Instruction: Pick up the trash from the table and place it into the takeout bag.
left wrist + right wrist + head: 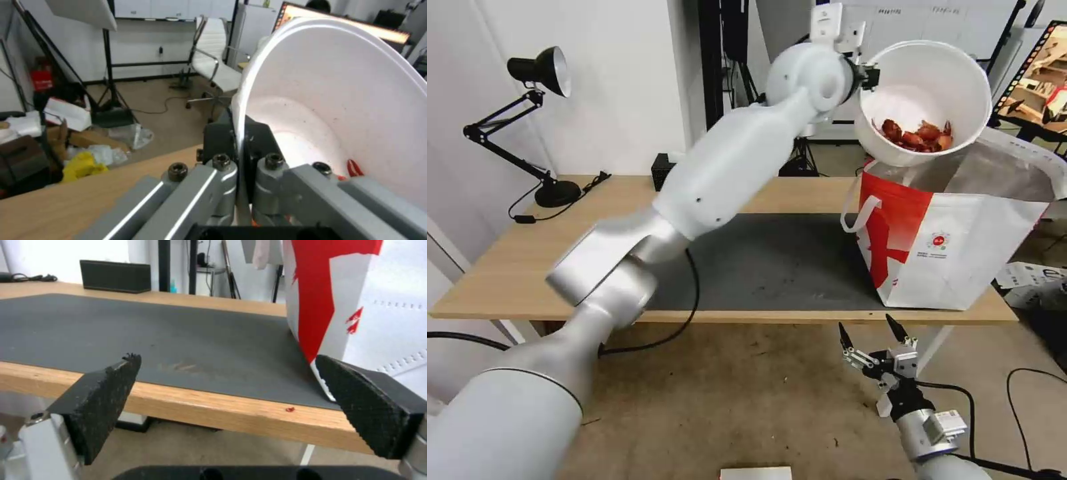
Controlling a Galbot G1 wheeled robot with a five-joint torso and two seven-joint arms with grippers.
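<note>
Head view, nearest first: right gripper (870,331) parked low in front of the bench's near edge, below the bag, fingers spread wide and holding nothing. Right wrist view confirms it: both black pads (104,396) well apart, with the bench (213,406) edge and dark grey mat (133,333) between and beyond them, and one small red scrap (290,409) lying on the bare wood strip near the bag's corner. Takeout bag (960,247) stands upright at the right end of the bench, partly on the mat, mouth open, foil lining visible, white loop handle (854,207) hanging on its left side. Left arm reaches up and across from lower left, over the mat, to a point above the bag. Left gripper (868,73) has its fingers pinched on the rim of the white paper bowl (934,87); left wrist view shows the rim wall clamped between the two fingers (222,146), one inside and one outside. Bowl is in the air, tipped steeply toward the camera, directly over the bag's open mouth, its lower edge just above the bag's rim. Red food scraps (917,135) sit piled at the low side of the bowl, inside it. Farther back on the bench: black box (662,170) near the far edge and black desk lamp (537,127) at the far left corner.
</note>
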